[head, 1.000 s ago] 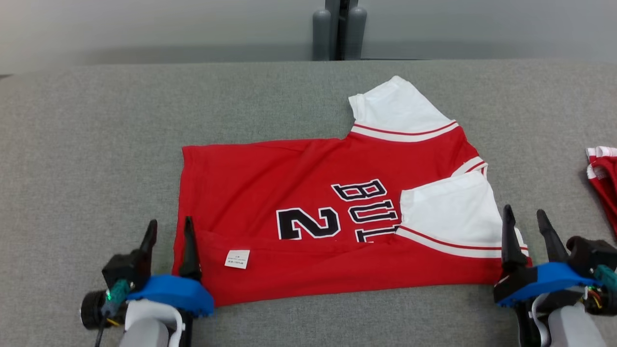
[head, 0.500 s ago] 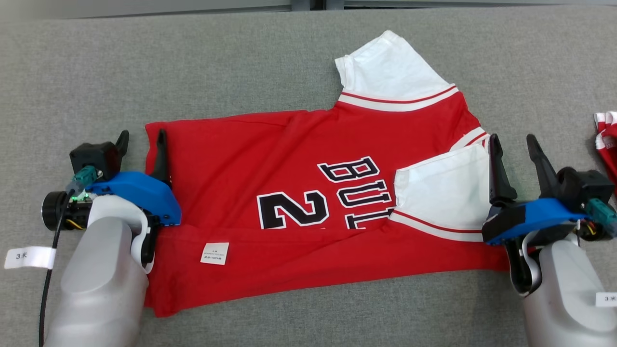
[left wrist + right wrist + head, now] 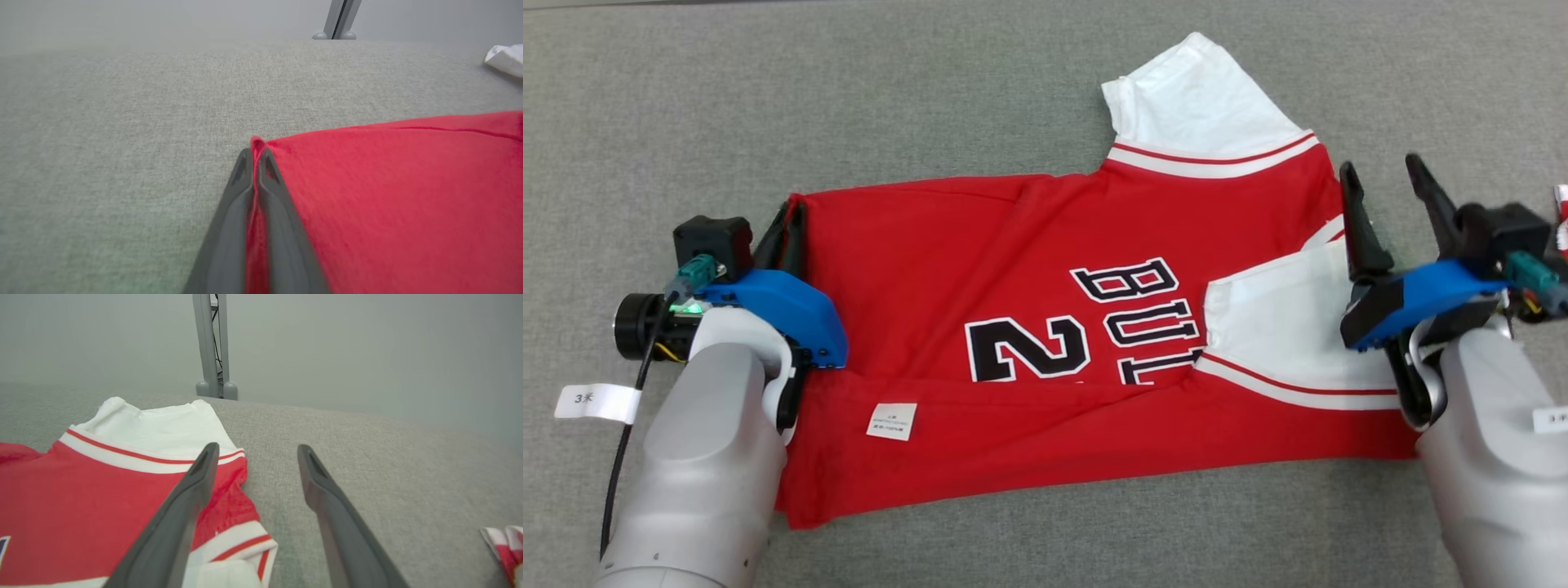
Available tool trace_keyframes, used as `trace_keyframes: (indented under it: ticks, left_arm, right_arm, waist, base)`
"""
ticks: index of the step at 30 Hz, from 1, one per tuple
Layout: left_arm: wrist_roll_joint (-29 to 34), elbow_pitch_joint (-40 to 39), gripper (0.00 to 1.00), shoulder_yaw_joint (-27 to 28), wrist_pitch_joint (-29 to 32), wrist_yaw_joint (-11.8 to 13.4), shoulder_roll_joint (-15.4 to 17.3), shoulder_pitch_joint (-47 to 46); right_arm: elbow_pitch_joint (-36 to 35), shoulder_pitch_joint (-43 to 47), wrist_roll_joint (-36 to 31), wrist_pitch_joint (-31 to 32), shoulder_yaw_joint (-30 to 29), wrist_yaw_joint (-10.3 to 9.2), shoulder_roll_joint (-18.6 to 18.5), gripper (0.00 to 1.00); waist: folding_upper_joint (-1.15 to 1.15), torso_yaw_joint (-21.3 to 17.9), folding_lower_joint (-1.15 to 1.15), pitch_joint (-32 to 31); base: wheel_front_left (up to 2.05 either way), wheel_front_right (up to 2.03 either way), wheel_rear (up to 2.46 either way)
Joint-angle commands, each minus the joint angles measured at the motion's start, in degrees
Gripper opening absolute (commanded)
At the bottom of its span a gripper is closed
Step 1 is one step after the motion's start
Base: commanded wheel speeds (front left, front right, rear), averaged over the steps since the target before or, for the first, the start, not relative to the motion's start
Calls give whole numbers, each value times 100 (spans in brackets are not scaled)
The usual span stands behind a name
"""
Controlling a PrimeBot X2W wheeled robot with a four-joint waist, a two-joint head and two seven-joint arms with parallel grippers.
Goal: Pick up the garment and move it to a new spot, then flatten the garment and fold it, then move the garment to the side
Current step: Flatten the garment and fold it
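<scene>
The garment (image 3: 1013, 269) is a red jersey with white sleeves and black lettering, lying partly folded on the grey table, its near edge turned over with a white label showing. My left gripper (image 3: 788, 224) is at its far left corner, shut on the red hem; in the left wrist view red cloth (image 3: 388, 196) is pinched between the closed left gripper (image 3: 256, 153). My right gripper (image 3: 1380, 165) stands open at the garment's right end by the collar. In the right wrist view, one finger (image 3: 196, 477) lies over the red shoulder of the garment (image 3: 81, 498), the other over bare table.
A second red and white cloth (image 3: 1560, 220) lies at the table's right edge, also visible low right as a cloth (image 3: 504, 547). A grey post (image 3: 212, 347) stands behind the table's far edge. The grey table (image 3: 931, 98) stretches beyond the garment.
The head camera has tilted down. Both arms have reached farther along the garment's ends. My left gripper has closed on the far left hem corner; the right stays open.
</scene>
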Motion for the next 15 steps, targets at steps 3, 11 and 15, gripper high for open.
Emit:
trace_keyframes:
  ticks: [3,11,15]
  left_arm:
    - [35,2,0,-103,-121,-24,-9,-91]
    - [92,-637,0,-138,-234,21,-157,-109]
    - [144,-1060,0,-210,-232,11,-275,37]
  right_arm:
    - [315,-466,-62,58,135,-2,-201,100]
    - [1201,-1553,-90,923,378,-2,-663,100]
    - [1595,-2043,-104,1364,494,-1,-859,100]
  waist:
    - [0,135,0,33]
    - [0,708,0,202]
    - [0,1047,0,363]
  base:
    - [0,0,0]
    - [0,0,0]
    - [0,0,0]
